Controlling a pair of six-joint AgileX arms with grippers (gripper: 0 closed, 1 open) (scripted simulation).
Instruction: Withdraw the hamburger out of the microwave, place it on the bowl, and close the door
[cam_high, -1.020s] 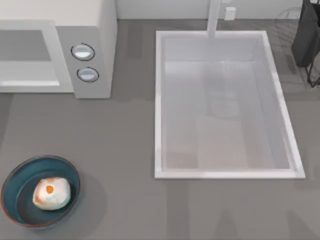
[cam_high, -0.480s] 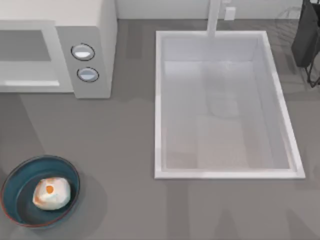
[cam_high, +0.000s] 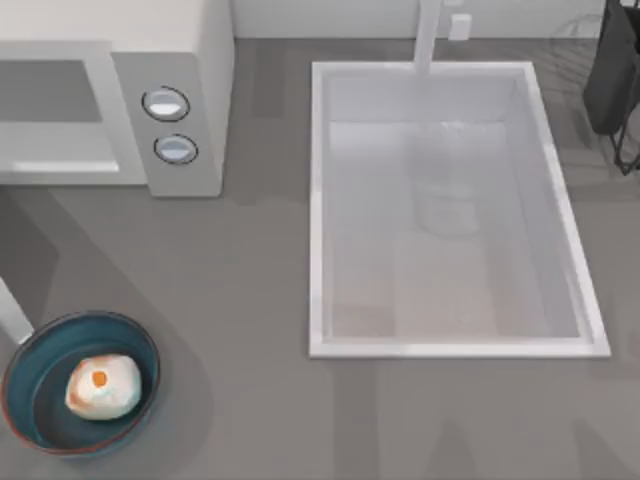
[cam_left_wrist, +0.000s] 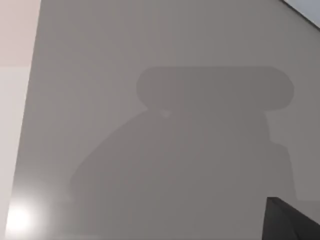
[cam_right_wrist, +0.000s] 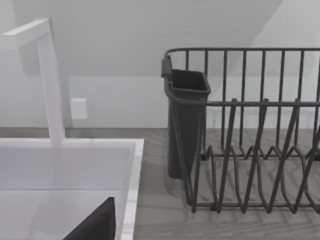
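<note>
Burger part's done: hamburger sits in the bowl, lower left. Microwave door looks open, needs closing. Jaws: can't tell.

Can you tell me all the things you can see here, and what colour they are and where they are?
microwave: one, white, top view's back left.
knobs: two, silver-blue, on the microwave's side panel.
door: one, white edge at the far left, by the bowl.
bowl: one, teal-blue with reddish-brown rim, front left.
hamburger: one, cream with an orange patch, inside the bowl.
sink: one, white, middle right.
faucet: one, white, behind the sink.
dish rack: one, dark wire, back right.
cup: one, dark grey, on the rack's end.
table: one, grey.
</note>
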